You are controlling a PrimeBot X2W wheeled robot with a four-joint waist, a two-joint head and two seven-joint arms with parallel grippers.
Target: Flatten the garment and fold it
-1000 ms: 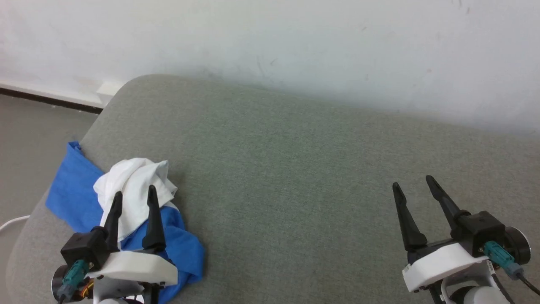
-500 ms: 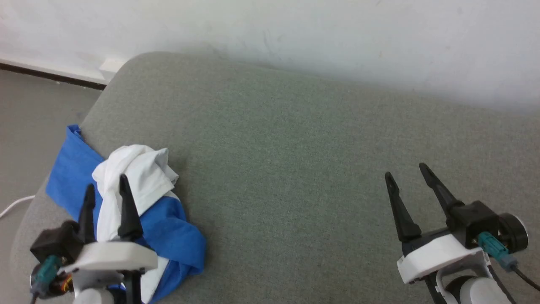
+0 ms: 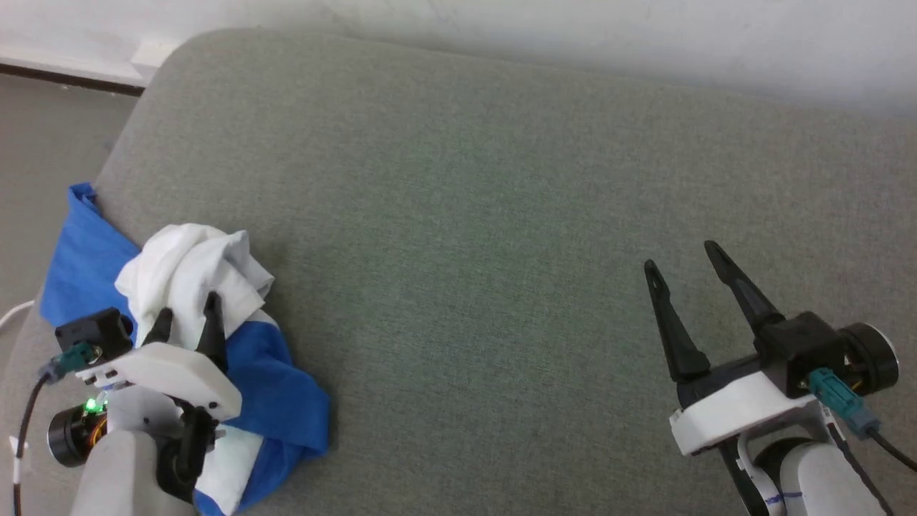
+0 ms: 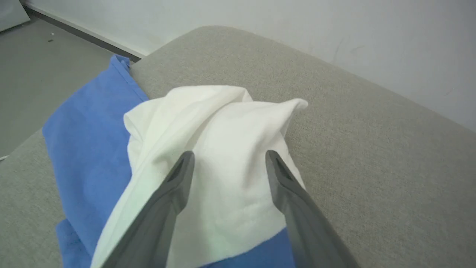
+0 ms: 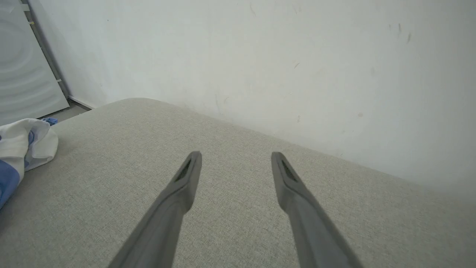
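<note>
Item: garment, crumpled, under my left arm; right arm well apart.
Head view: the garment point(image 3: 183, 265) lies bunched at the left edge of the grey cushion point(image 3: 458, 215), its blue length running from far-left to near. My left gripper point(image 3: 188, 308) hangs over it, fingers spread and empty, while the right gripper point(image 3: 679, 256), also spread, is far off. Left wrist view: white folds straight ahead between the fingers. Right wrist view: garment at the far left edge. I judge the left arm takes first hold.

At the left end of the upholstered cushion point(image 3: 458, 215), the garment point(image 3: 179, 272), heaped, partly over the edge beside the floor point(image 3: 43, 143). Directly over it, the left gripper point(image 3: 188, 306). Well apart to the right, over bare cushion, the right gripper point(image 3: 679, 256). Behind, the wall point(image 3: 645, 43).
</note>
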